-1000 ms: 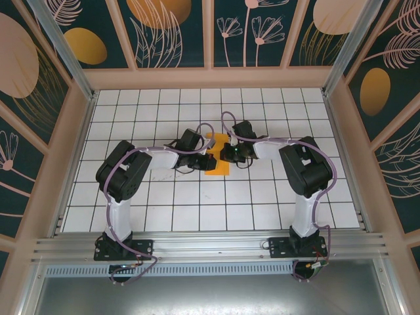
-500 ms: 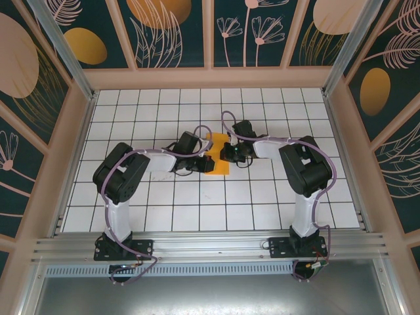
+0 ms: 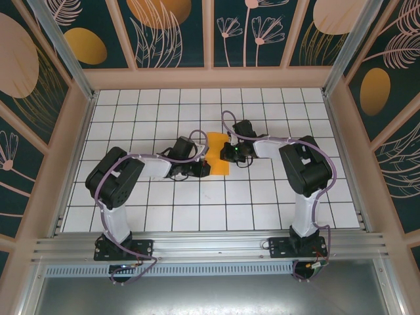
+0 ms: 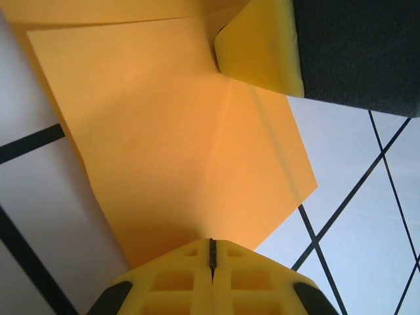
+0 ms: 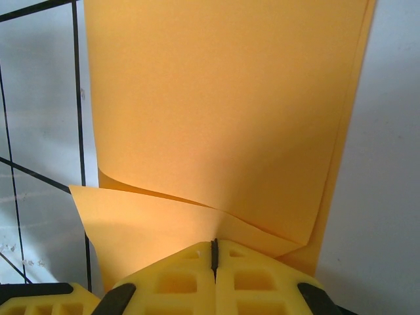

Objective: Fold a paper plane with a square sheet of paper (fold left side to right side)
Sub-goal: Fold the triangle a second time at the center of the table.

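Square sheet of paper (image 3: pixel 216 146), orange-yellow and already partly folded, lies flat on the white gridded table (image 3: pixel 262 197) a little beyond its middle, between two arms that reach toward each other from either side. From above it shows as a narrow upright oblong, with the left claw (image 3: pixel 202 169) at its near left corner and the right claw (image 3: pixel 227 155) on its right edge. From the left wrist, the sheet takes up most of the picture. A soft crease runs from the top toward the near corner, and a second layer peeks out along the top and left edges. The near corner slips under the left claw's yellow fingertips (image 4: pixel 184 269), which are pressed together with only a thin dark seam between them. At the top right of that view, a yellow finger pad (image 4: pixel 259 46) on a dark body, the right claw's, sits on the far part of the paper. From the right wrist, that claw's fingers (image 5: pixel 249 269) are likewise closed tight, with their tips at the paper's near edge. There a loose flap bows up slightly and its curved edge crosses the sheet from left to right. Whether either claw pinches paper between its fingers cannot be told. Black grid lines cross the table beside the sheet. Dark walls (image 3: pixel 157 26) printed with orange ovals and pale plants enclose the table.
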